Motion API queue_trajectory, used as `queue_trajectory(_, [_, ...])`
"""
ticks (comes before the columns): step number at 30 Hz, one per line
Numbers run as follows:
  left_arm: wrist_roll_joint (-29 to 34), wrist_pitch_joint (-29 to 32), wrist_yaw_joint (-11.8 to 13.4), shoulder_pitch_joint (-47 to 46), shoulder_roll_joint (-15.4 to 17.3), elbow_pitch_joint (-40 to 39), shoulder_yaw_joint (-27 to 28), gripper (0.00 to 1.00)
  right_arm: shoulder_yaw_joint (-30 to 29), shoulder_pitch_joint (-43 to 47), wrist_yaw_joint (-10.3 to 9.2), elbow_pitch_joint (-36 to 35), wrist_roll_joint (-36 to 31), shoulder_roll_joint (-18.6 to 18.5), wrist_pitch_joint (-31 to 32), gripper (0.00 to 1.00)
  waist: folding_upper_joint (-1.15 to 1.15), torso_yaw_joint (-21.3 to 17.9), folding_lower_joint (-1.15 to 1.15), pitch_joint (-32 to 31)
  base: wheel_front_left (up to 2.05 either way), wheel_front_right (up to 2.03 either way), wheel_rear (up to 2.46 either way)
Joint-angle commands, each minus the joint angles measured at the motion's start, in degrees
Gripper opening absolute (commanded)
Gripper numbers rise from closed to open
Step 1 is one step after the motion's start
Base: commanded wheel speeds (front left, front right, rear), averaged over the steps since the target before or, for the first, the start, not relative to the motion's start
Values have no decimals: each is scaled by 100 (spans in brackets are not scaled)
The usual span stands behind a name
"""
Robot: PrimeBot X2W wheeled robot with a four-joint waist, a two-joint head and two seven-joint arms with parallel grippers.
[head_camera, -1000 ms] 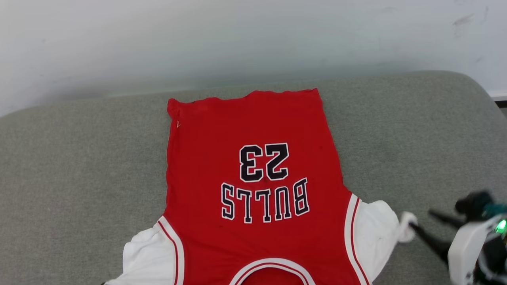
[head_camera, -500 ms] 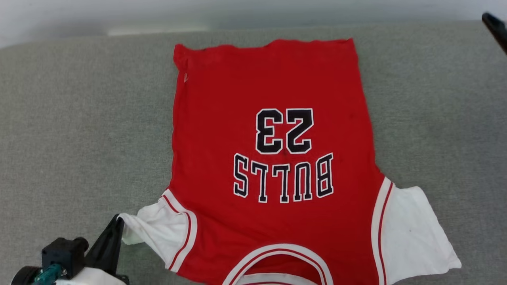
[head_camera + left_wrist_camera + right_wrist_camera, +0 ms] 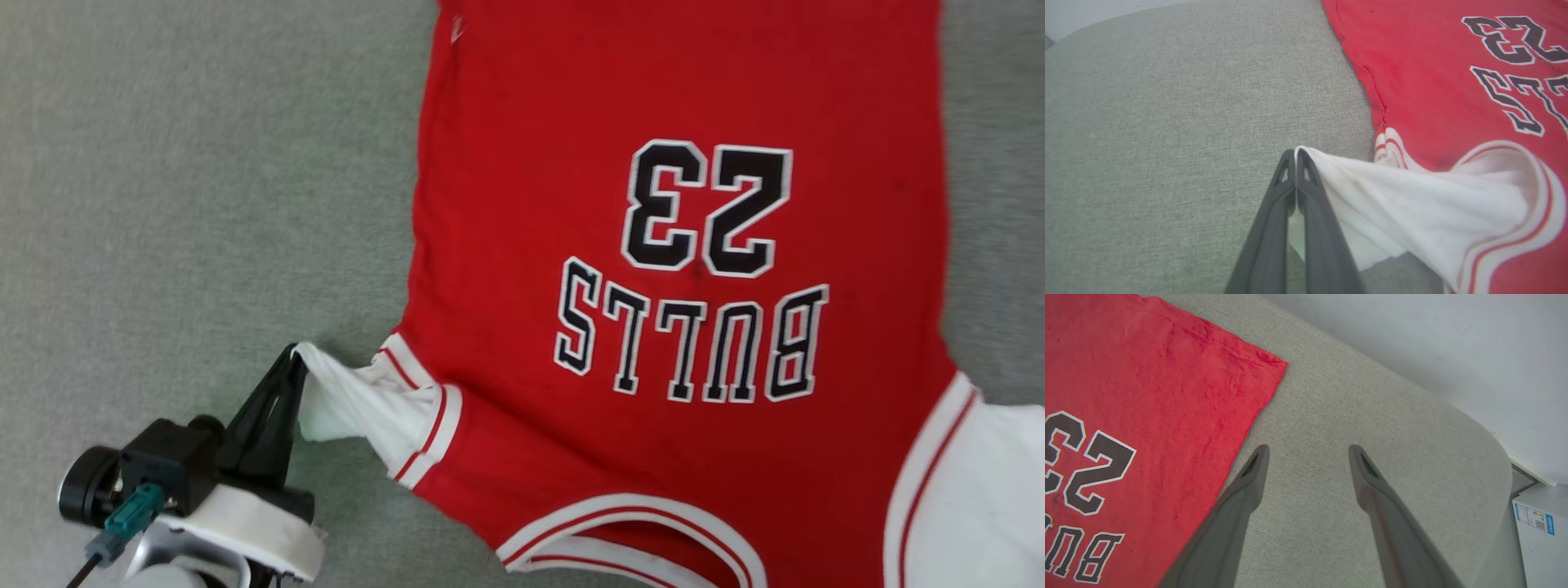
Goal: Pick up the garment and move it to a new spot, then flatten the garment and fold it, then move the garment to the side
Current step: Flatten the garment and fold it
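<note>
The left gripper [image 3: 298,355] is clamped on the edge of the white sleeve [image 3: 359,400] on the robot's left side, its two dark fingers pressed together with the cloth pinched at their tips. The sleeve runs stretched and bunched from there to the red body of the garment [image 3: 531,204]. The right gripper [image 3: 1308,451] hangs released and empty, fingers spread wide over bare grey cloth just beside the garment's far hem corner.

The garment lies spread on the grey table [image 3: 163,163], print side up, collar toward the robot and hem away from it. Its body looks smooth, with only light ripples along the left side seam.

My reading is that the first move to a new spot is done and the flattening is in hand, with this sleeve being drawn out. The other sleeve [image 3: 980,490] seems to lie flat, though the picture's edge cuts it off, so I cannot be sure. No fold shows yet, so folding and the move to the side are left.

Count: one garment with two white sleeves and one "BULLS 23" print, two grippers, one table, and one white labelled box [image 3: 1539,535] past the table's corner
</note>
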Motion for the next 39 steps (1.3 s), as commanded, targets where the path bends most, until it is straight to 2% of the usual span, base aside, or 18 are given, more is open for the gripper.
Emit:
queue_trajectory(1, [65,3,-39,-171,-54,-27,-28,0,-68,-179,-3,146,-115,114,219,100,0,378,-2,384,0,0,0])
queue_trajectory(7, [263,-30,-139,-530,-258,-17,-155,0,-455,-554,-3,679,-726,492,856,100,0,726,-2,829,0,0,0])
queue_trajectory(11, [364,-54,-176,-657,-396,24,-228,0,-767,-507,-3,876,-1101,651,935,100,0,872,-2,1044,0,0,0])
queue_trajectory(16, [462,-81,-240,-782,-465,128,-240,0,-1280,-11,-3,1092,-1228,907,883,100,0,984,-2,1133,0,0,0])
queue_trajectory(20, [502,-91,-297,-859,-501,189,-241,0,-1207,380,-3,944,-1409,752,1052,100,0,984,-2,1145,0,0,0])
queue_trajectory(21, [504,-93,-320,-876,-513,205,-240,0,-1239,414,-3,881,-1400,709,1071,16,0,979,-2,1137,0,0,0])
queue_trajectory(22, [494,-98,-336,-886,-524,225,-237,0,-1267,423,-3,799,-1404,675,1054,0,0,971,-2,1121,0,0,0])
queue_trajectory(26, [462,-113,-349,-839,-544,372,-166,0,-1542,224,-3,515,-1376,719,761,0,0,883,-2,967,0,0,0])
queue_trajectory(31, [417,-137,-376,-673,-554,491,-72,0,-1605,138,-3,412,-1365,796,522,0,0,726,-2,616,0,0,0])
queue_trajectory(35, [398,-147,-360,-467,-485,540,17,0,-1599,275,-3,356,-1064,851,253,0,0,507,-2,183,0,0,0])
queue_trajectory(39, [346,-152,-341,-240,-444,528,107,0,-1515,528,-4,156,-656,647,34,0,0,292,-2,-228,0,0,0])
